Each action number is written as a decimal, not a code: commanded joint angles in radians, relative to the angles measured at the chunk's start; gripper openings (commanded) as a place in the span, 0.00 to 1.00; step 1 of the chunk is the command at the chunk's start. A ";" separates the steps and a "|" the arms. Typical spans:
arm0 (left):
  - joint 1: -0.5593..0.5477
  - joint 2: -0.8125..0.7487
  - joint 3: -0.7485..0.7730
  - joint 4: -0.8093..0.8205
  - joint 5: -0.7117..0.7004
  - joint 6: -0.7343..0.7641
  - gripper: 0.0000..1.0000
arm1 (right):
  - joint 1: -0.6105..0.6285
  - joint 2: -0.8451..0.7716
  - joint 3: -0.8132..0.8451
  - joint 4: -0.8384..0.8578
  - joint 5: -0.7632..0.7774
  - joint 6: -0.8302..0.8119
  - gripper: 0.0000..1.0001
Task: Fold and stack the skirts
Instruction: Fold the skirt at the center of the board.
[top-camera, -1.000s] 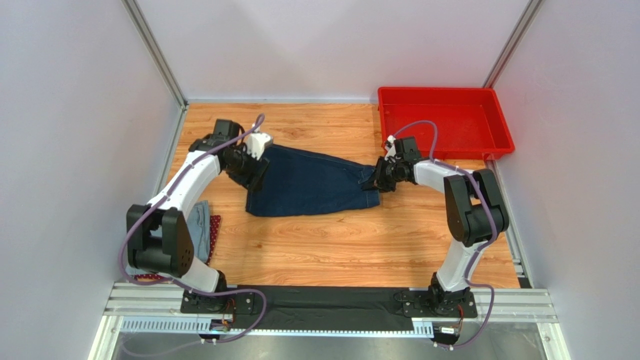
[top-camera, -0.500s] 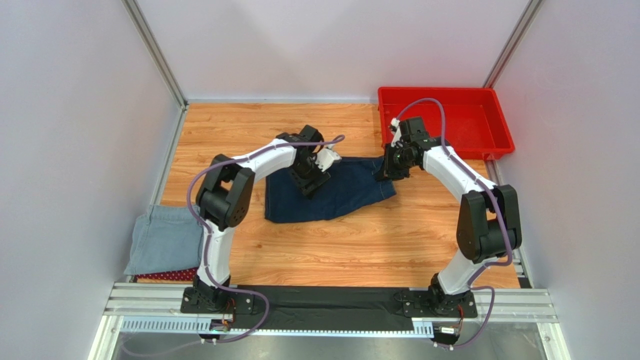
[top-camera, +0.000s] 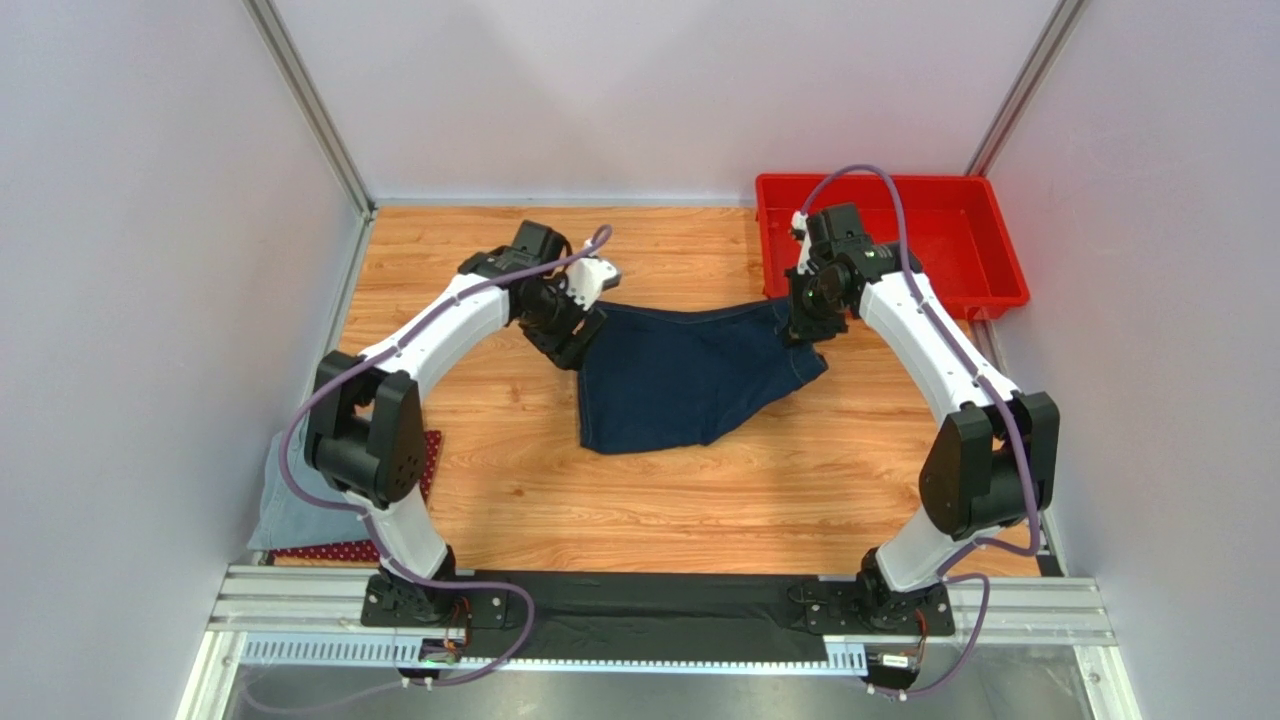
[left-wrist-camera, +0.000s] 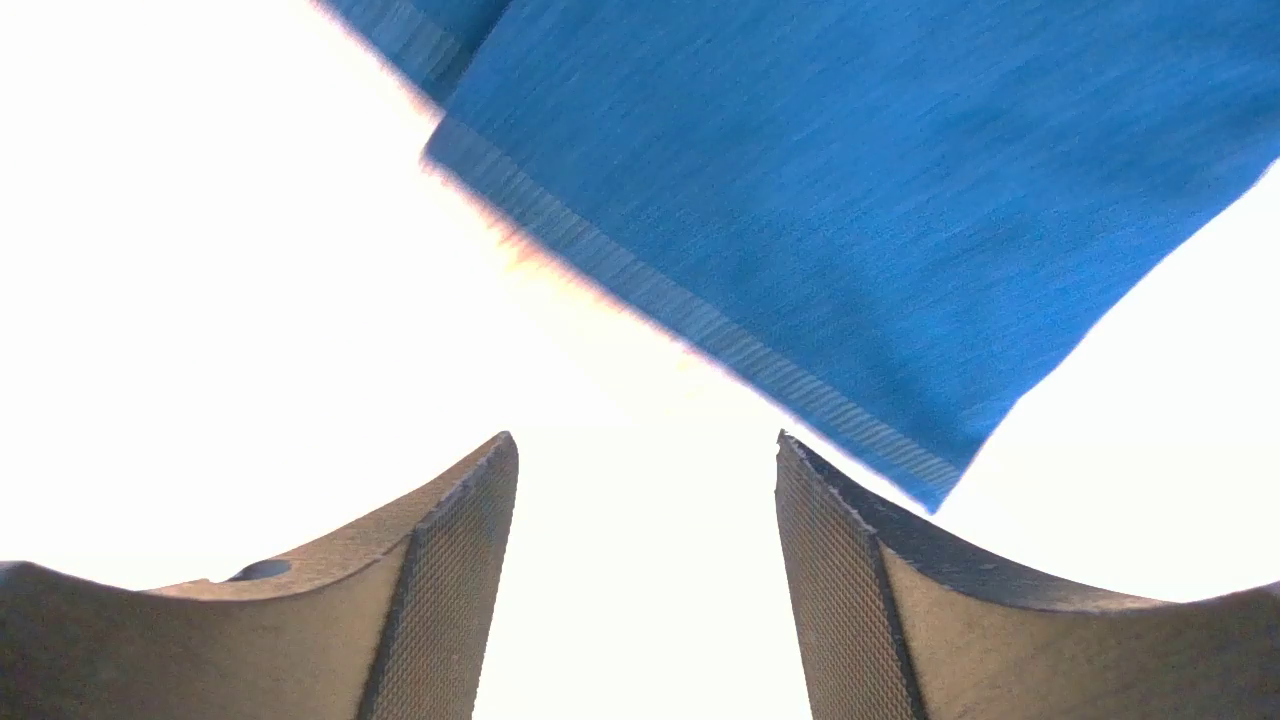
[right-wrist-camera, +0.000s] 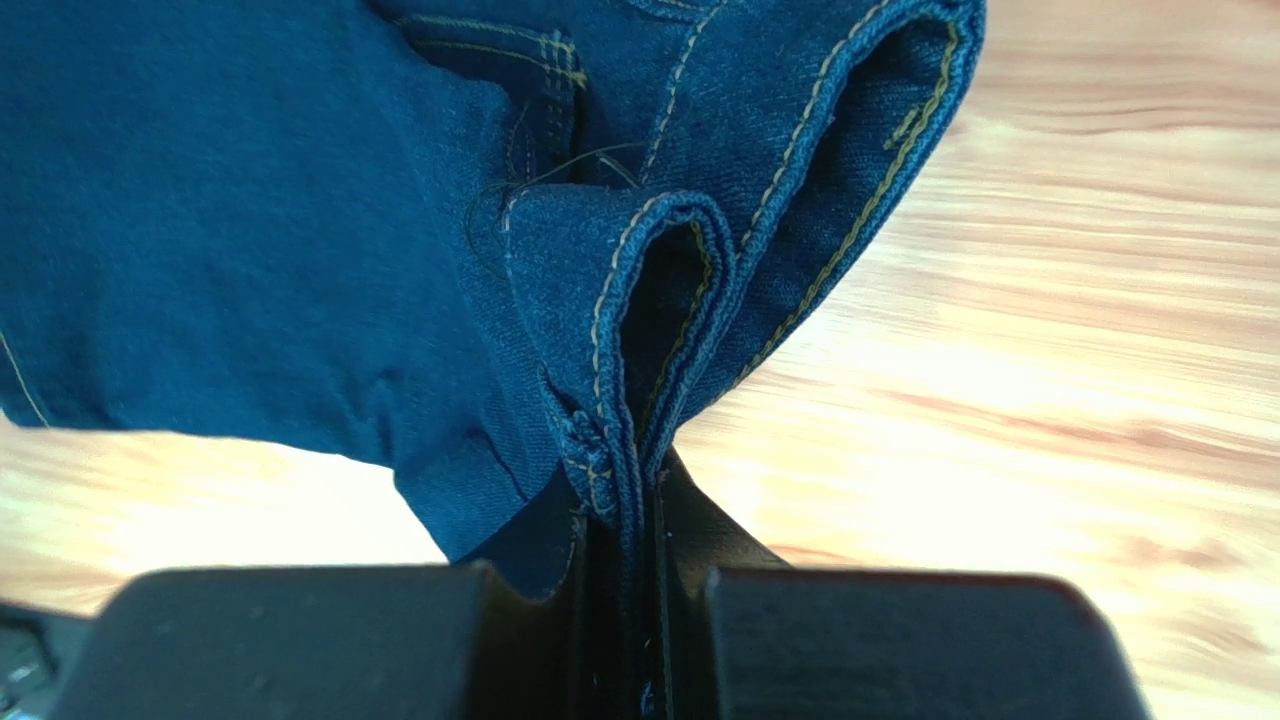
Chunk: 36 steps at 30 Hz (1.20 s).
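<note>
The dark navy denim skirt (top-camera: 684, 375) lies spread on the wooden table, its far edge stretched between my two grippers. My right gripper (top-camera: 801, 318) is shut on its folded, stitched far right corner (right-wrist-camera: 661, 300), with cloth pinched between the jaws (right-wrist-camera: 646, 503). My left gripper (top-camera: 579, 320) is at the skirt's far left corner. In the left wrist view it (left-wrist-camera: 646, 465) is open and empty, with the cloth (left-wrist-camera: 842, 180) just beyond the fingertips. The light blue-grey skirt (top-camera: 283, 503) lies on the dark red dotted skirt (top-camera: 323, 552) at the near left, partly hidden by my left arm.
A red plastic tray (top-camera: 887, 183) stands at the far right corner, right behind my right gripper. Grey walls close in the table on the left, back and right. A black rail (top-camera: 661, 608) with the arm bases runs along the near edge.
The navy skirt has shifted right and towards the far edge with my right gripper. My left gripper swung right, then came back to the far left corner. My left elbow now covers part of the near-left pile.
</note>
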<state>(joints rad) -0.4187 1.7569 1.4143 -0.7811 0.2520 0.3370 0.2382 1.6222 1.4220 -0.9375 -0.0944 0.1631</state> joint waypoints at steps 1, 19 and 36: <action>0.015 0.061 -0.055 0.019 0.007 -0.030 0.69 | 0.042 -0.039 0.109 -0.081 0.137 -0.037 0.00; 0.031 0.211 -0.029 0.045 0.202 -0.056 0.34 | 0.426 0.200 0.250 0.097 0.072 0.150 0.00; 0.096 0.196 -0.020 0.036 0.199 -0.039 0.43 | 0.504 0.326 0.228 0.336 -0.044 0.254 0.42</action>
<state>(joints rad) -0.3550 1.9709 1.3731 -0.7494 0.4294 0.2943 0.7013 1.9659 1.6009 -0.6643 -0.0952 0.4217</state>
